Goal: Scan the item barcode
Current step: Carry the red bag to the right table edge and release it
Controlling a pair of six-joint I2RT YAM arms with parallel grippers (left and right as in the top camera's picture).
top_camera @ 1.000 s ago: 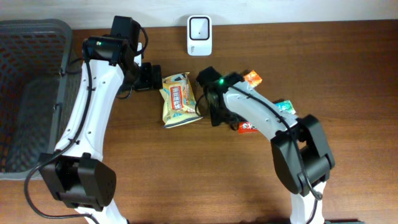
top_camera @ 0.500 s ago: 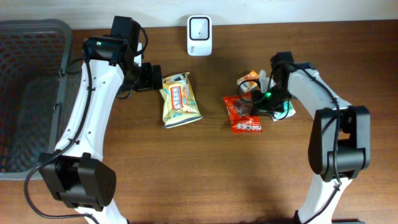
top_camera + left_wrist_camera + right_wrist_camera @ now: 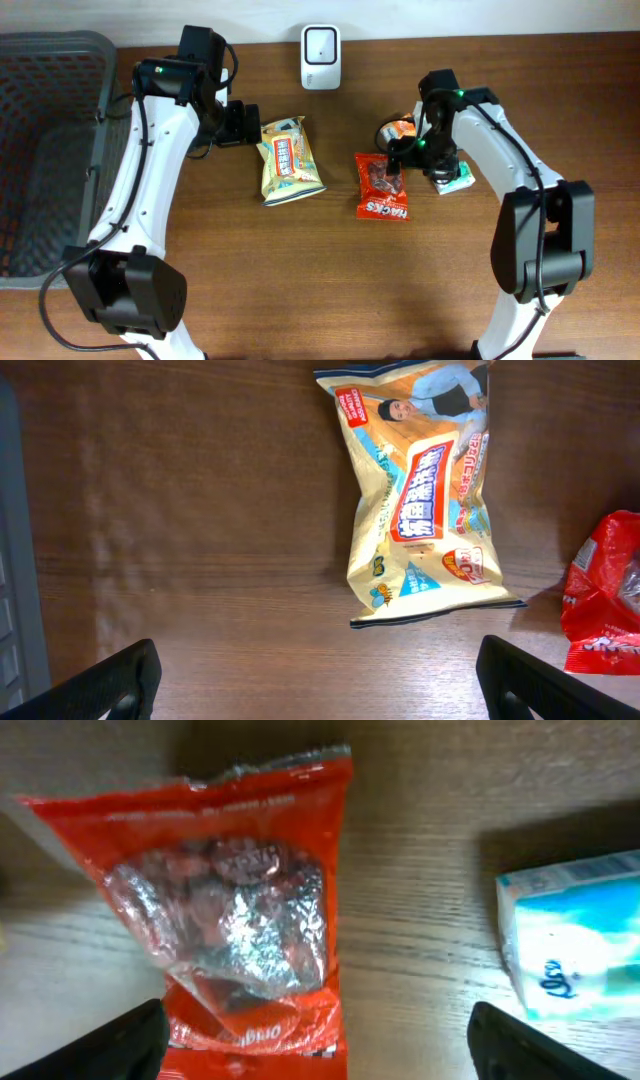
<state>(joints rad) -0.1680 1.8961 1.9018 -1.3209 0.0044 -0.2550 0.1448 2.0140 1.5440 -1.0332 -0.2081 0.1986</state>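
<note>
**Two snack bags flat on the bench, both claws open above them**

The yellow snack bag (image 3: 288, 160) (image 3: 425, 500) lies printed face up on the bench (image 3: 300, 280), in front of the scanner (image 3: 320, 57) and a little to its left. Its long axis runs from the scanner's side toward the front edge, slightly slanted. The end showing the pictured figure is nearer the scanner.

The red candy bag (image 3: 381, 187) (image 3: 245, 910) lies in front of the scanner and to its right, well apart from the yellow bag. Its long axis also runs away from the scanner, and the end with the white lettering is farther from it.

The left claw (image 3: 246, 124) (image 3: 320, 680) hangs with its jaws spread wide, holding nothing, at the yellow bag's end nearer the scanner. The right claw (image 3: 402, 160) (image 3: 320, 1045) is likewise spread wide over the red bag and grips nothing.

Farther right of the scanner, a blue-and-white packet (image 3: 455, 178) (image 3: 570, 935) lies just beside the red bag. An orange packet (image 3: 400, 130) lies nearer the scanner.

Far left of the scanner stands a grey mesh basket (image 3: 50, 60), with its mesh floor and walls in view.
</note>
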